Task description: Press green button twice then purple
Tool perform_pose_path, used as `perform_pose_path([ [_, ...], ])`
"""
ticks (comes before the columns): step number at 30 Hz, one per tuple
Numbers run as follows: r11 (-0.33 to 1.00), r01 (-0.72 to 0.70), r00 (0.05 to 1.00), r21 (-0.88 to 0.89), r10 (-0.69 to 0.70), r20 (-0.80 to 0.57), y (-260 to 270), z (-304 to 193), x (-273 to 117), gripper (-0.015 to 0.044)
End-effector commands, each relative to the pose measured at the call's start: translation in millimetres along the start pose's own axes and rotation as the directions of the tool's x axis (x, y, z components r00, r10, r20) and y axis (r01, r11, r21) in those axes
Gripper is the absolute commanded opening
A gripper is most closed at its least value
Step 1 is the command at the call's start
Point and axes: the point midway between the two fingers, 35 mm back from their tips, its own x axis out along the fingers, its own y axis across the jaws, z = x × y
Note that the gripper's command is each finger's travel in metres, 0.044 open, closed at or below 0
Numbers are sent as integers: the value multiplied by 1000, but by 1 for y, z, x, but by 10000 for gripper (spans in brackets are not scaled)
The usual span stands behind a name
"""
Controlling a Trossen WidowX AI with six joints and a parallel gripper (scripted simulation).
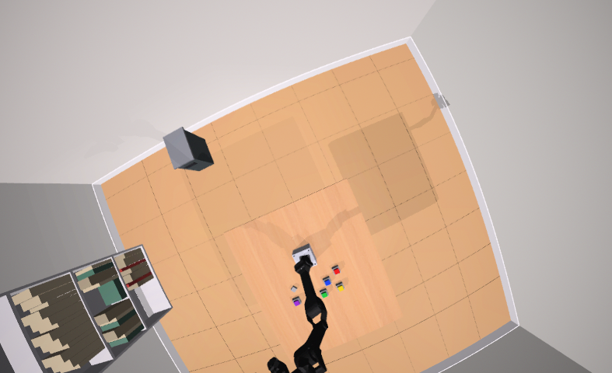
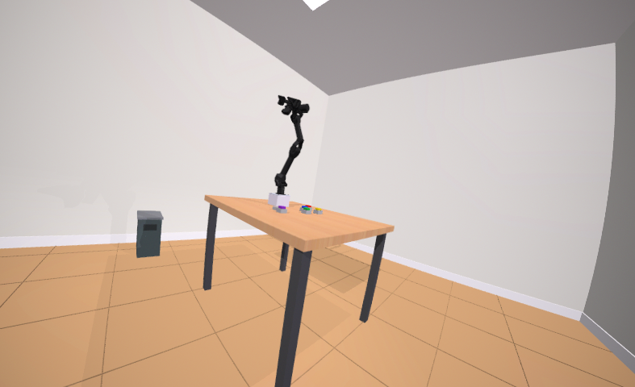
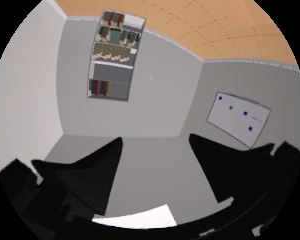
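Note:
The green button (image 1: 324, 293) (image 2: 307, 209) stands on the table to the right of the arm in the top view. The purple button (image 1: 296, 301) (image 2: 281, 207) stands on the other side of the arm. Both have grey bases, and their caps look raised, though they are small in view. My gripper (image 3: 156, 139) is open, with nothing between its fingers. The arm stands raised, so the gripper is high above the table and touches no button. The wrist view looks toward the walls and shows no buttons.
The blue button (image 1: 326, 281), red button (image 1: 336, 270) and yellow button (image 1: 340, 287) stand near the green one. A small pale grey block (image 1: 293, 288) lies near the purple button. The white arm base (image 1: 302, 252) (image 2: 279, 200) is on the table (image 1: 271, 240) (image 2: 258, 215).

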Motion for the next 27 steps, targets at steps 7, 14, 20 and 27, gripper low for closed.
perform_pose_path([
  [7,896,204,975,395,-151,-161,32,-4,0,400],
  [14,466,374,925,802,-246,-289,71,17,35,400],
  [20,-21,319,901,948,-302,-310,77,54,90,400],
  [27,-485,9,886,874,-402,-232,35,114,162,400],
])
